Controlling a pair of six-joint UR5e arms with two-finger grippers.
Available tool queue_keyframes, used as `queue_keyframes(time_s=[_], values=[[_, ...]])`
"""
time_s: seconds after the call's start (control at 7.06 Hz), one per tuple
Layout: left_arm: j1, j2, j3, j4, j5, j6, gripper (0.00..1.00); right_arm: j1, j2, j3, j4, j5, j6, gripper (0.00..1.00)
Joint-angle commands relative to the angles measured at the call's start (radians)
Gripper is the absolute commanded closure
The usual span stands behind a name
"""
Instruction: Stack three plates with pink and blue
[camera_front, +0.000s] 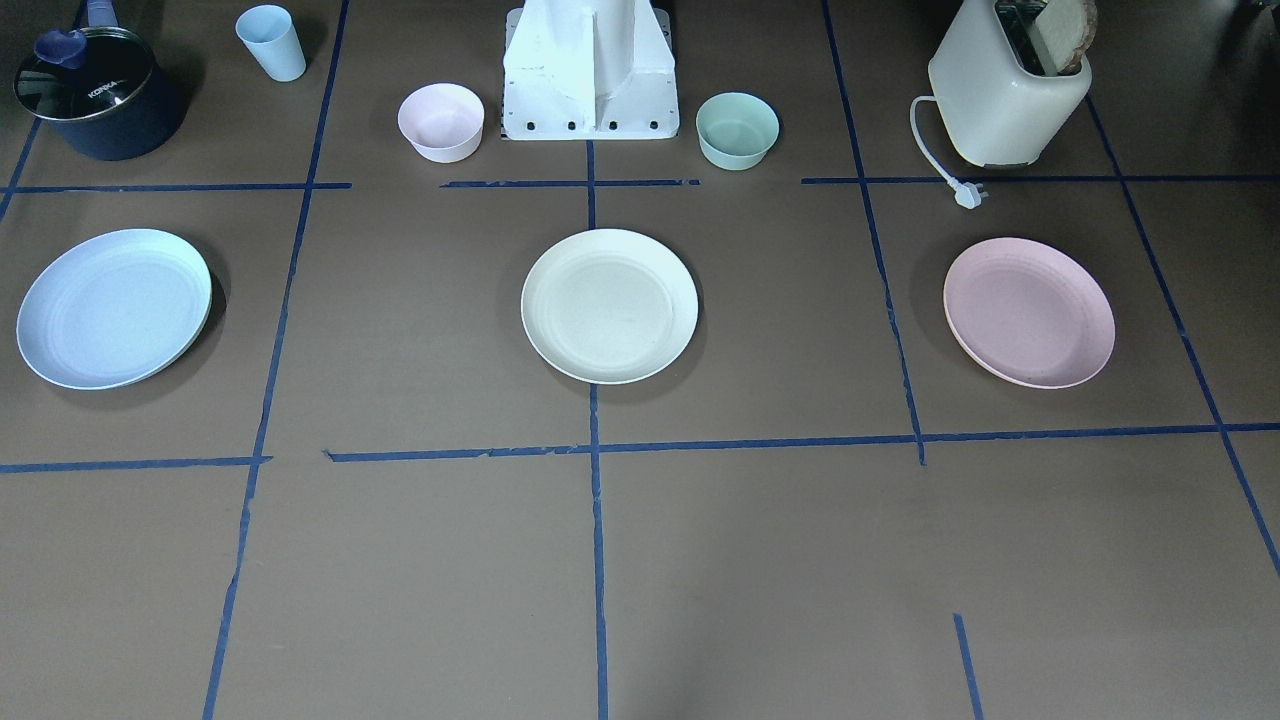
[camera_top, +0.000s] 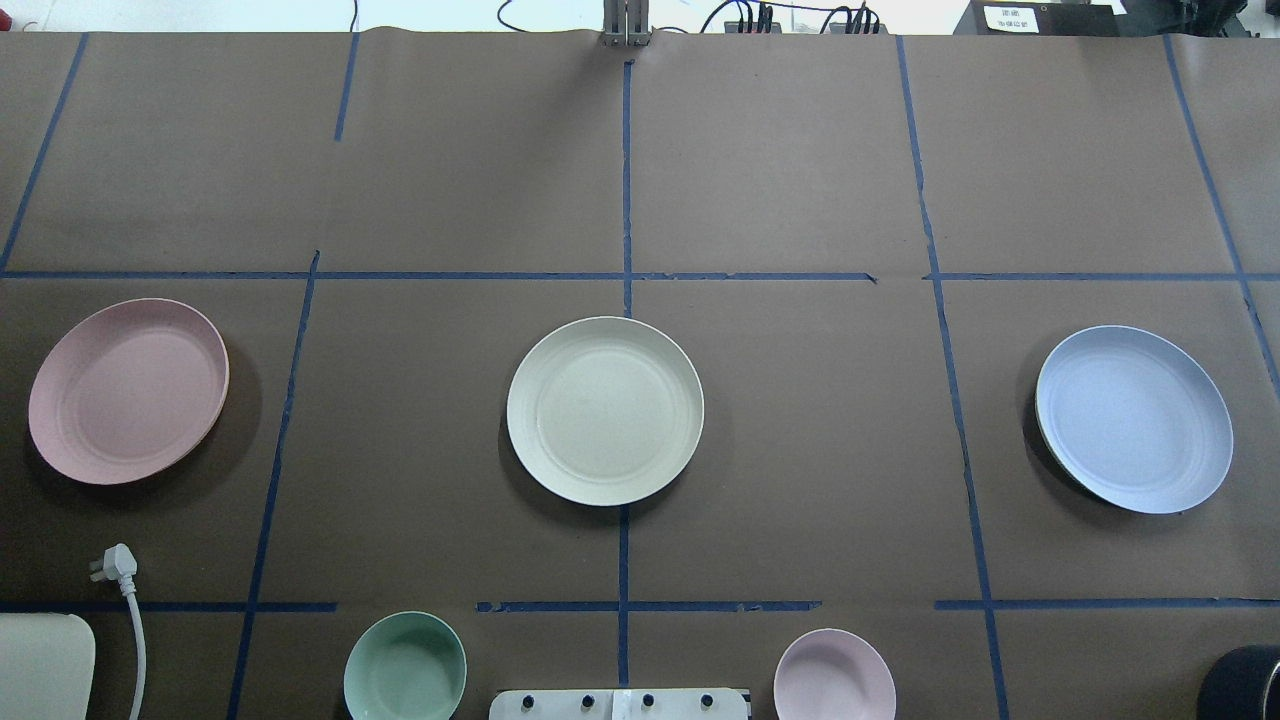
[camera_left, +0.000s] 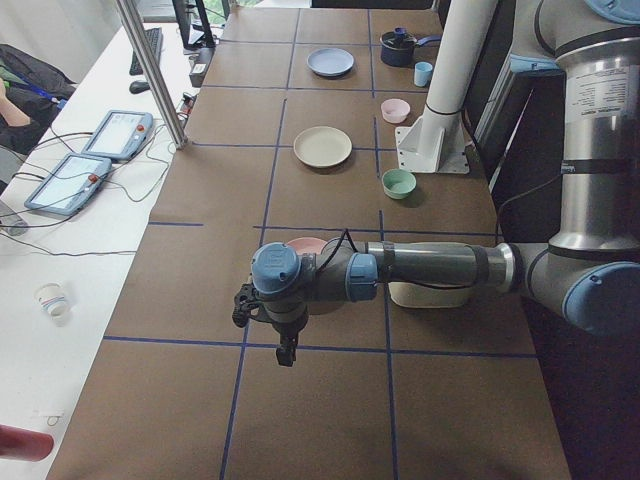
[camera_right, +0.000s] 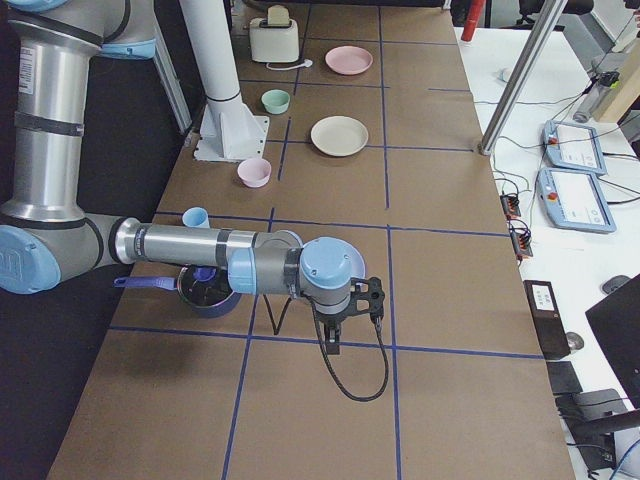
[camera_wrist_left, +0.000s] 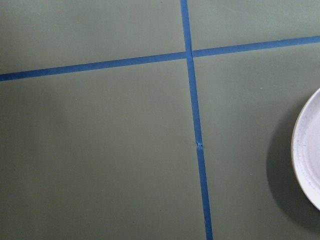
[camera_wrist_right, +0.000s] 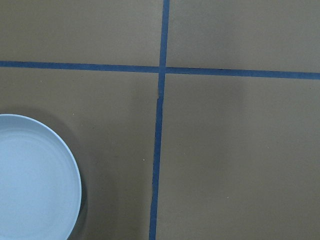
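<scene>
Brown paper, marked into squares with blue tape (camera_top: 626, 200), covers the long table (camera_top: 800, 450) we look down on. The three plates lie flat in one row along it, well apart, none stacked.

The left fingers (camera_left: 287, 350) hang pointing down over bare paper at the table's left end, well above a tape line. They hold nothing, but we see them only from the side, so we cannot tell whether they are released or clenched. The pale pink plate (camera_top: 128, 390) lies just beyond those fingers, toward the table's middle. The wrist largely hides it in the side view, and its rim edges into the right margin of the left wrist camera. Further on from the left fingers, the cream-white plate (camera_top: 604, 410) sits on the centre tape line, between the two sets of fingers.

The right fingers (camera_right: 334, 340) hang likewise over the opposite end, and these are open. The pale blue plate (camera_top: 1133, 418) is the plate nearest them; it fills the lower left corner of the right wrist camera.

On the robot's side of the plates, a green bowl (camera_top: 405, 668) and a pink bowl (camera_top: 834, 675) stand either side of the white pedestal (camera_front: 590, 75). Toward the left fingers' end sits a cream toaster (camera_front: 1005, 95) holding bread, its plug (camera_front: 968, 193) loose on the paper. Toward the right fingers' end are a lidded dark saucepan (camera_front: 95, 95) and a pale blue cup (camera_front: 272, 42).
</scene>
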Motion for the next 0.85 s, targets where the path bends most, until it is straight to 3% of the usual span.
queue_keyframes(time_s=[0.0, 0.42, 0.71], values=[[0.000, 0.000, -0.003, 0.000, -0.001, -0.002, 0.00, -0.002, 0.003, -0.001, 0.000, 0.002, 0.003, 0.00], [0.012, -0.001, -0.012, -0.011, -0.036, -0.052, 0.00, 0.000, 0.004, 0.001, 0.002, 0.005, 0.003, 0.00], [0.148, 0.024, -0.009, -0.221, -0.072, -0.333, 0.00, -0.002, 0.006, 0.004, 0.002, 0.005, 0.003, 0.00]])
